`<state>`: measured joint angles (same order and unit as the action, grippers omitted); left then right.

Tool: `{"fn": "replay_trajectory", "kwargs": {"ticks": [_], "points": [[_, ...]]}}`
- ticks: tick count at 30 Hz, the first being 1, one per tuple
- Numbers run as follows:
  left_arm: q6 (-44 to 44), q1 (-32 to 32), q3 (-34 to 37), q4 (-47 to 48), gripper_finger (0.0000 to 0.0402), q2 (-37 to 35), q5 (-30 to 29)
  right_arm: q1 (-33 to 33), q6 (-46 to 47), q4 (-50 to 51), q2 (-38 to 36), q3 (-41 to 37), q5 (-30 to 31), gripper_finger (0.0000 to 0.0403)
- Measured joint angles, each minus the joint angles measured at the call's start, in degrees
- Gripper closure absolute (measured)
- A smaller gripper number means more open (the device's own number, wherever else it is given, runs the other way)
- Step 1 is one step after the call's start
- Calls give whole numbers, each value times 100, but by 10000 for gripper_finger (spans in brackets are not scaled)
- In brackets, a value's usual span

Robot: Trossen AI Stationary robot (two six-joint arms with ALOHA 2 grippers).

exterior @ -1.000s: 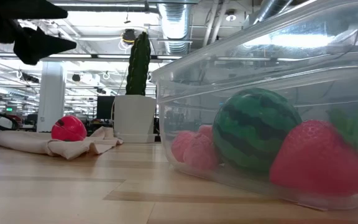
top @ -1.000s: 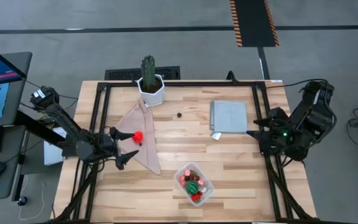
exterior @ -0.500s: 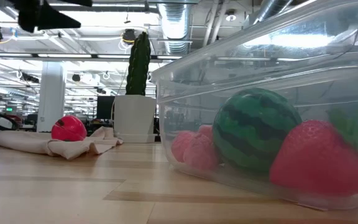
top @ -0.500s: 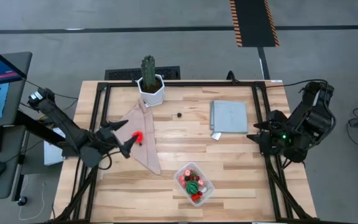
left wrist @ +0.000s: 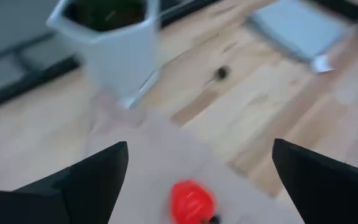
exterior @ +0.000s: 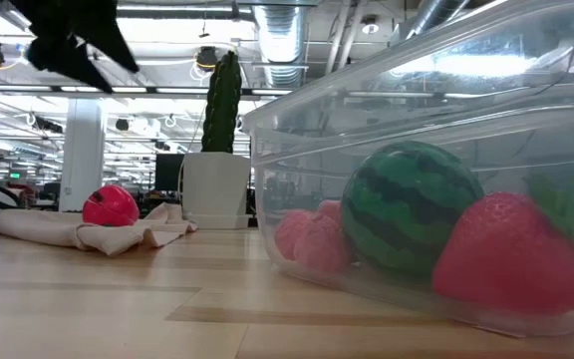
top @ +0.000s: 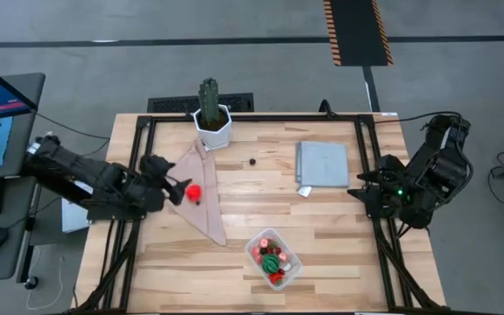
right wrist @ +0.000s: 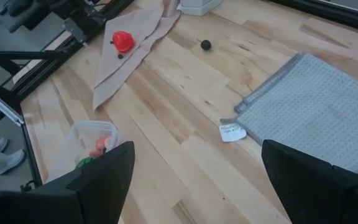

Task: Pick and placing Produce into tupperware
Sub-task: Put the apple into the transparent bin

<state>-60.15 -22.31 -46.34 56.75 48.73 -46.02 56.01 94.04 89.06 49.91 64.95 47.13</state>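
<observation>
A red tomato-like piece (top: 192,190) (left wrist: 191,202) (exterior: 110,205) lies on a beige cloth (top: 201,197). A dark berry (top: 252,161) (right wrist: 206,45) sits alone on the wood. The clear tupperware (top: 274,259) (exterior: 427,199) near the table's near edge holds a green striped ball (exterior: 412,209), a strawberry (exterior: 511,254) and other red pieces. My left gripper (top: 179,188) (left wrist: 199,145) hovers open just left of the red piece, above the cloth. My right gripper (top: 354,188) (right wrist: 197,146) waits open at the table's right side.
A tall cactus in a white pot (top: 211,118) (exterior: 217,150) stands at the far edge, on the cloth's far corner. A flat grey mat (top: 322,163) (right wrist: 316,112) with a small label lies right of centre. Bare wood shows between cloth, mat and tupperware.
My left gripper has swung from the cloth's near-left side toward the table's far edge and risen, turning so that its open fingers now face the red piece. Nothing on the table has moved.
</observation>
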Motion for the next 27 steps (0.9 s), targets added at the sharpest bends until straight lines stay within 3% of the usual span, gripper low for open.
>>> {"fn": "replay_trajectory", "kwargs": {"ticks": [8,19,22,27], "points": [[-169,1180,-123,416,15,100,1094,0,0,0,0,0,0,30],[355,2457,-121,348,15,932,4213,0,0,0,0,0,-1,30],[482,2508,-121,-62,15,1032,4426,0,0,0,0,0,0,30],[407,2522,-120,-428,15,1157,4268,0,0,0,0,0,0,30]]}}
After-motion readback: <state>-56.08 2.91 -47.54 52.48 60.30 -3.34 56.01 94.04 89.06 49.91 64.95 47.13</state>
